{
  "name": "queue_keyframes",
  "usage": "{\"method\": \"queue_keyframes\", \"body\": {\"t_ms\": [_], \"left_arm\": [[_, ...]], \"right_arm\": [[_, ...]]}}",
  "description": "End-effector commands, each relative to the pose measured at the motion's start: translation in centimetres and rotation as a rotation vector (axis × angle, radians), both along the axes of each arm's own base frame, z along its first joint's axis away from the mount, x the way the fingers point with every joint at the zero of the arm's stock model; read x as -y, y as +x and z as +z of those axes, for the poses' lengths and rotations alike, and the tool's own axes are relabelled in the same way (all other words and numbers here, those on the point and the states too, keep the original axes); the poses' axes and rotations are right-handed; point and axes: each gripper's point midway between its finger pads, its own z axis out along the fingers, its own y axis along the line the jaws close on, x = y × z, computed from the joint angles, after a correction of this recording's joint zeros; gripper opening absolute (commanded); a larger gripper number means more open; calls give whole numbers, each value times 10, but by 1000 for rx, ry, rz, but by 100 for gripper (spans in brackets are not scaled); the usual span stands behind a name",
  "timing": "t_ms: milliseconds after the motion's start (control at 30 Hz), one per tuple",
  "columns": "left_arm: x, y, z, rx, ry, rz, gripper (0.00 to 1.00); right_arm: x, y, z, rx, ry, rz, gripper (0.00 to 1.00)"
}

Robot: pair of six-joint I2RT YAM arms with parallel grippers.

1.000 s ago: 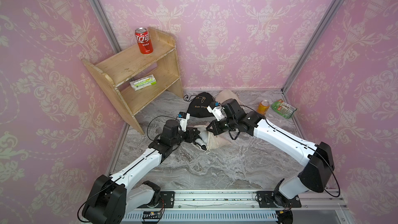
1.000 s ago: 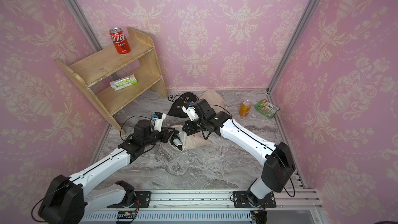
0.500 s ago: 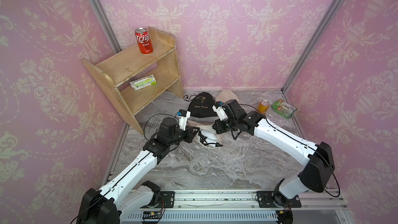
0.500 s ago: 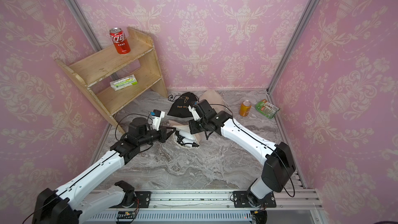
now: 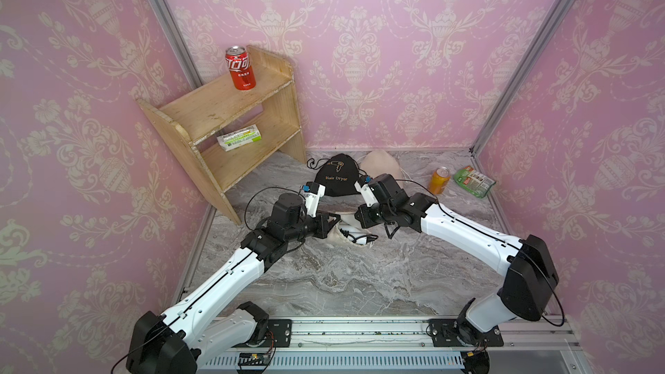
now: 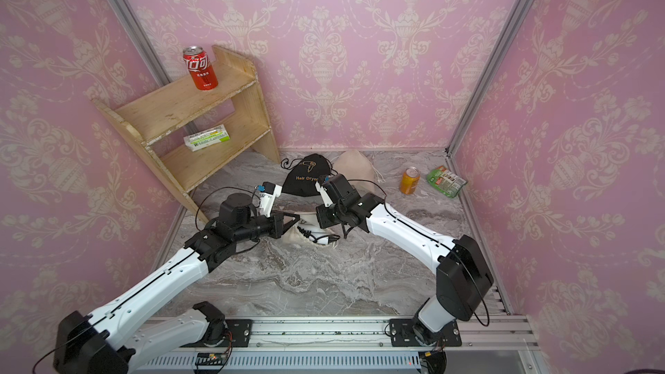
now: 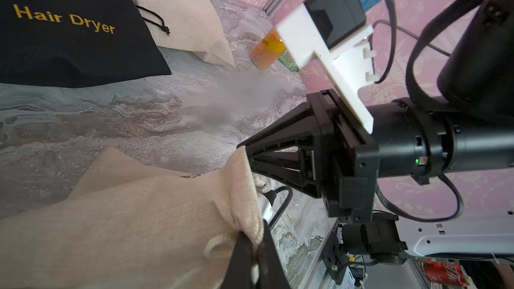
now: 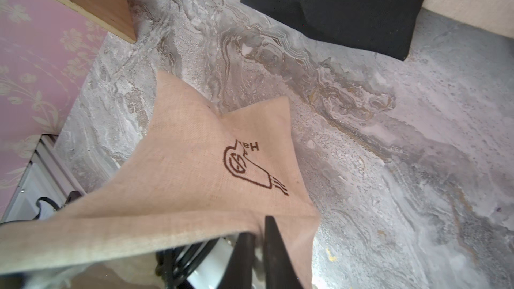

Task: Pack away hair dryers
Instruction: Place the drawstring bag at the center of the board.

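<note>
A white hair dryer sits in the mouth of a beige pouch. Its black cord trails out. My left gripper is shut on the pouch rim beside the drawstring loop. My right gripper pinches the opposite rim, with cloth in the narrow gap between its fingers. The rim is stretched between them, above the dryer's white body. Most of the dryer is hidden by cloth.
A black "Hair Dryer" pouch and another beige pouch lie just behind the grippers. An orange can and a green packet sit at the back right. At the back left is a wooden shelf with a red can.
My left gripper has risen with the pouch rim. The dryer still sits in the pouch's mouth. The right gripper's fingers have eased slightly apart.
</note>
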Motion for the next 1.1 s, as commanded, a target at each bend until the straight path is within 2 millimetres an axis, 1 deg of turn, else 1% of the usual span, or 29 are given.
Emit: {"method": "queue_keyframes", "body": {"t_ms": [0,33,67,167,267,367,433,567,600,700,800,867,900,933,1067], "left_arm": [[3,13,46,113,-61,35,0],[3,14,45,110,-58,38,0],[3,15,44,108,-55,41,0],[3,17,44,104,-49,49,0],[4,17,47,106,-46,47,0],[5,18,50,110,-49,46,0],[5,17,51,110,-52,45,0],[3,17,54,112,-44,54,0],[2,17,54,113,-41,56,0],[-2,17,56,115,-22,72,0],[-9,19,60,130,22,97,0],[-16,21,64,139,59,122,0],[-19,22,65,140,75,132,0],[-22,24,67,138,89,143,0],[-35,36,68,112,122,198,0]], "right_arm": [[30,2,-32,-28,-120,-76,23],[34,-3,-42,-43,-135,-72,25],[36,-5,-46,-47,-141,-73,28],[41,-5,-51,-35,-160,-83,34],[44,-4,-54,-23,-165,-88,35],[40,-2,-54,-9,-145,-86,34],[36,-1,-55,-5,-123,-80,30],[30,2,-53,-3,-94,-78,11],[30,2,-50,2,-91,-78,8],[32,2,-36,25,-81,-79,0],[33,1,-11,57,-62,-79,0],[35,1,12,92,-47,-82,0],[38,-1,19,101,-48,-85,0],[36,4,45,142,-23,-87,0],[45,5,94,235,-7,-97,0]]}}
